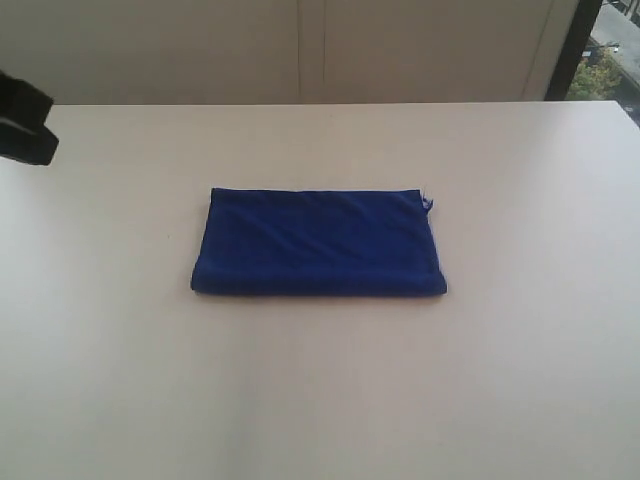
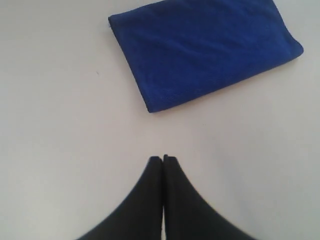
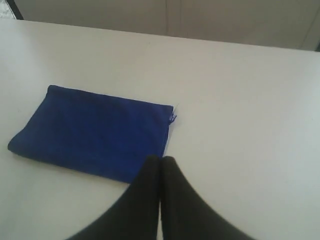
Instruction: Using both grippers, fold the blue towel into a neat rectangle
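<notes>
The blue towel (image 1: 318, 243) lies folded into a compact rectangle in the middle of the pale table (image 1: 520, 350), with a small frayed bit at its far right corner. In the left wrist view the towel (image 2: 202, 50) lies apart from my left gripper (image 2: 163, 159), whose black fingers are pressed together and hold nothing. My right gripper (image 3: 160, 160) is also shut and empty, hovering off the towel (image 3: 92, 132) near its corner. In the exterior view only a black part of the left arm (image 1: 25, 120) shows at the left edge; the right arm is out of view there.
A beige wall (image 1: 300, 50) runs behind the table's far edge. A window strip (image 1: 605, 50) shows at the top right.
</notes>
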Robot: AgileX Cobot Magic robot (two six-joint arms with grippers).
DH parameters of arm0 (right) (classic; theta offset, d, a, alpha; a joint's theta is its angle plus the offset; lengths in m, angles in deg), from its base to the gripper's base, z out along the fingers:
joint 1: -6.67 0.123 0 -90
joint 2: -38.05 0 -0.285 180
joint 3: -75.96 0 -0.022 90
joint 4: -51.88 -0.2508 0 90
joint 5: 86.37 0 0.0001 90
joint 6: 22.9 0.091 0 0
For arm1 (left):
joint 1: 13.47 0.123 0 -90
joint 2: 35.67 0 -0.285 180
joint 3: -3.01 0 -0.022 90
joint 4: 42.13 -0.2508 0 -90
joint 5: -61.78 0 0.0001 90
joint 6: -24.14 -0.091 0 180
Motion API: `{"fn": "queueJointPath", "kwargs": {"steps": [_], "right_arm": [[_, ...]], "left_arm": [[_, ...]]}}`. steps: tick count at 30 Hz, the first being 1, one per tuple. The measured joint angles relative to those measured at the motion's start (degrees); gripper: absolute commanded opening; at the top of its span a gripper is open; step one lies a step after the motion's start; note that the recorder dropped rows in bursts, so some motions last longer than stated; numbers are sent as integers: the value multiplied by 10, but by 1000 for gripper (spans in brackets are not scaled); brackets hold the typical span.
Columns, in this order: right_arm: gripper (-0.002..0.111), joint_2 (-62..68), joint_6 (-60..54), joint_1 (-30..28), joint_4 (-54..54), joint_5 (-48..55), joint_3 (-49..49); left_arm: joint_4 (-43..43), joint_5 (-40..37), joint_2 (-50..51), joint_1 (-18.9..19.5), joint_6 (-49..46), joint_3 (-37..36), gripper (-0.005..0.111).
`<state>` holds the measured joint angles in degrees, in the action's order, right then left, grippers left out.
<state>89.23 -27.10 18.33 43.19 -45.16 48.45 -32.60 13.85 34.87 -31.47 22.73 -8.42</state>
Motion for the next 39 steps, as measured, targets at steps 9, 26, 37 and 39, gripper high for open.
{"fn": "queueJointPath", "kwargs": {"steps": [9, 26, 37, 39], "right_arm": [[0, -126, -13, 0, 3, -47, -112], [0, -134, -13, 0, 6, -126, -156], [0, -188, -13, -44, 6, -128, -162], [0, -207, -13, -51, 6, -130, -175]], "left_arm": [[-1, 81, -100, 0, -24, -124, 0], [-1, 65, -102, 0, -31, -141, 0], [-1, 65, -102, 0, -33, -141, 0], [-1, 65, -102, 0, -33, -141, 0]]}}
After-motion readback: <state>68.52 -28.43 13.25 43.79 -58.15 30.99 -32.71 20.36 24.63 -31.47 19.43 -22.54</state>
